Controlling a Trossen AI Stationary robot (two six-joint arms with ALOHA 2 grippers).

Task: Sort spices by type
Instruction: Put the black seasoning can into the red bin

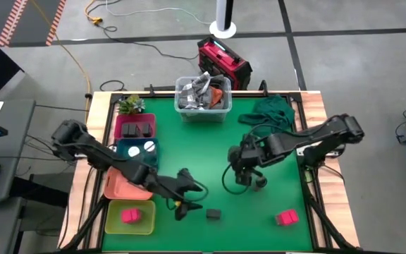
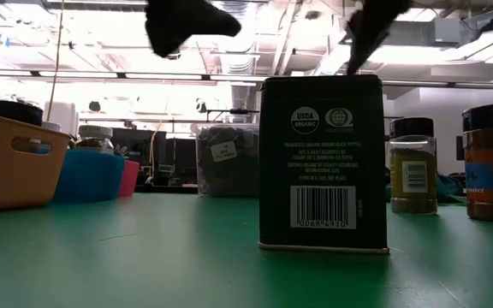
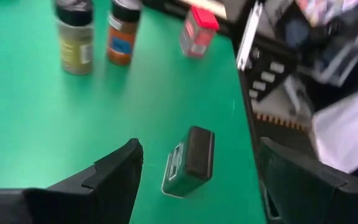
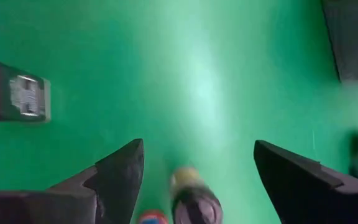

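A black rectangular box (image 1: pixel 213 213) stands upright on its base on the green mat near the near edge, large in the low view (image 2: pixel 323 162). My left gripper (image 1: pixel 182 203) hovers just left of it and is open; in the left wrist view (image 3: pixel 199 148) its fingers stand on either side of the box (image 3: pixel 190 160), clear of it. My right gripper (image 1: pixel 240 176) is open above two round jars (image 1: pixel 254 182); one jar's top (image 4: pixel 191 198) shows below its fingers (image 4: pixel 197 146). A pink-red box (image 1: pixel 286 217) stands near the right near corner.
Along the left edge sit a pink tray (image 1: pixel 123 124) with black boxes, a teal tray (image 1: pixel 122 149) with white-topped jars, an orange tray (image 1: pixel 118 187), and a yellow-green tray (image 1: pixel 113 219) with a pink-red box. A clear bin (image 1: pixel 203 113), a green cloth (image 1: pixel 273 109) and a small plant (image 1: pixel 129 104) lie at the far edge.
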